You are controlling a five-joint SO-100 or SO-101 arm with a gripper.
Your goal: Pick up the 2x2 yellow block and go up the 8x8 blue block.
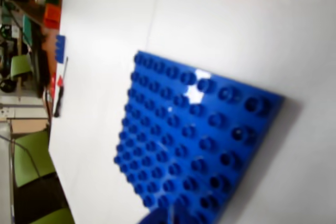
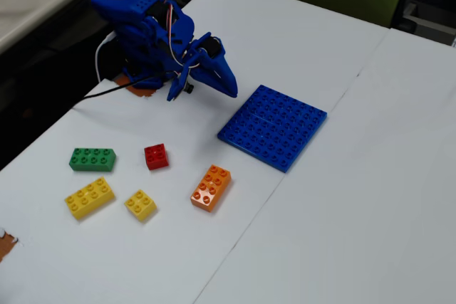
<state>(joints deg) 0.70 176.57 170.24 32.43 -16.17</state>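
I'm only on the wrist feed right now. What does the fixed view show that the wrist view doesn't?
Only the fixed view shows the 2x2 yellow block, the longer yellow brick, the green brick, the red brick, the orange brick and the gripper, empty above the table. Both views show a green chair past the table edge. Both show the 8x8 blue block, bare.

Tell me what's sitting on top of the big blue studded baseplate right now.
Nothing: the flat square blue plastic baseplate shows only bare studs in both views. The small yellow four-stud brick lies on the white table. What lies beneath the plate is hidden.
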